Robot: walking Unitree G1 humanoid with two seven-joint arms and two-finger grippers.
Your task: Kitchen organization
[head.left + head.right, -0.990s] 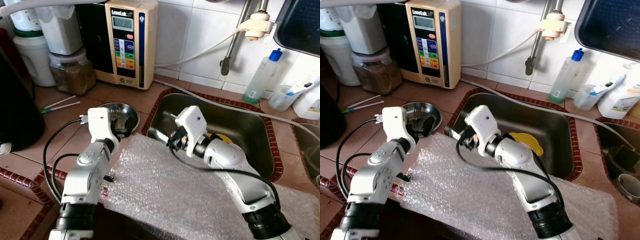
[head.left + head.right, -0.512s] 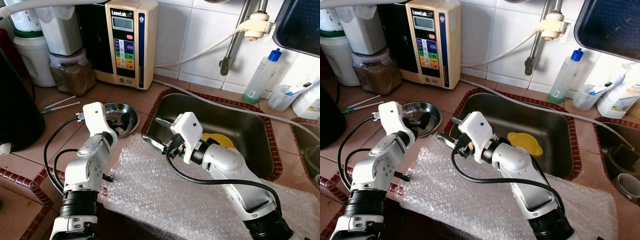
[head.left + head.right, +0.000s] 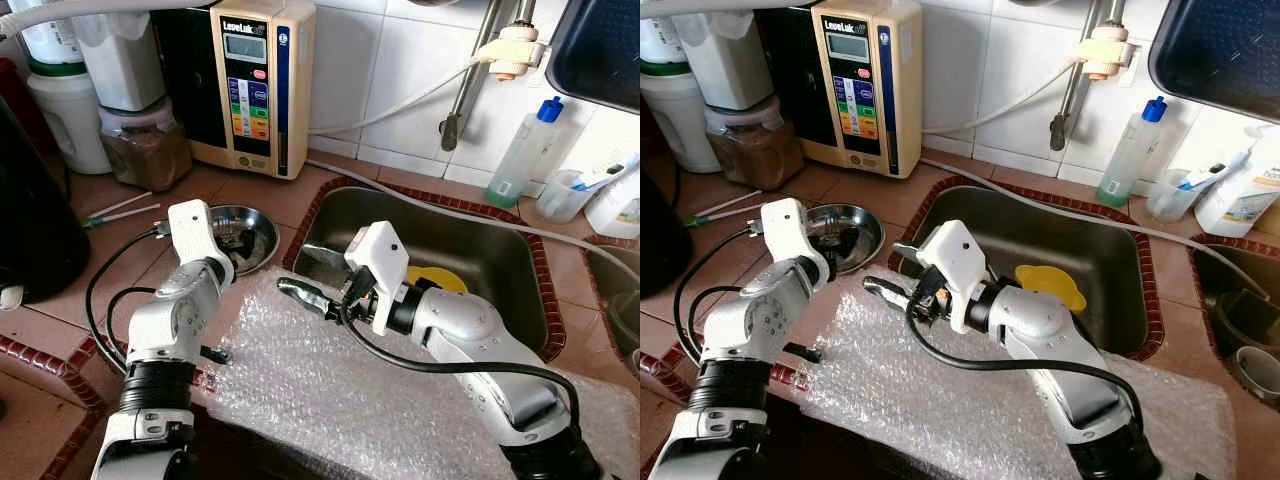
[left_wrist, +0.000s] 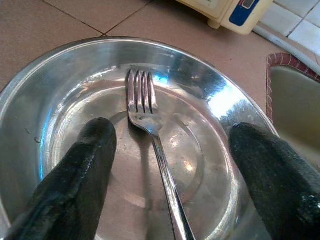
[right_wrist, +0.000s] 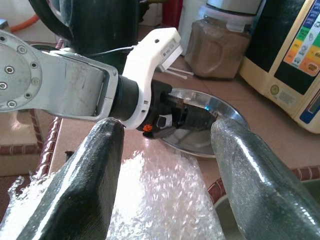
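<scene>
A steel fork [image 4: 150, 120] lies flat inside a shallow round steel dish [image 4: 220, 105], tines toward the far rim and handle running back between the fingers of the left gripper [image 4: 170, 170]. That gripper hangs directly over the dish with its jaws released; one black finger [image 4: 75, 175] stands on each side of the fork handle, and neither is seen to touch it. In the head views the dish [image 3: 262, 228] rests on the brown tiled counter [image 3: 60, 300], just beside the left rim of the steel sink [image 3: 500, 270], with the left gripper [image 3: 238, 243] reaching into it from the near side. The right gripper [image 3: 890, 268] is held over the near left corner of the sink, pointing toward the dish, its jaws likewise spread and grasping nothing; its wrist view looks between the two fingers [image 5: 80, 185] at the left arm and the dish beyond. A sheet of bubble wrap [image 3: 330, 390] covers the near counter edge beneath both arms. A yellow object [image 3: 1052, 285] lies in the sink basin behind the right arm. Against the tiled wall stand a beige water ionizer [image 3: 255, 85] with coloured buttons, a jar of brown contents [image 3: 145, 145] to its left, and a clear bottle with a blue cap [image 3: 525, 150] right of the sink.
</scene>
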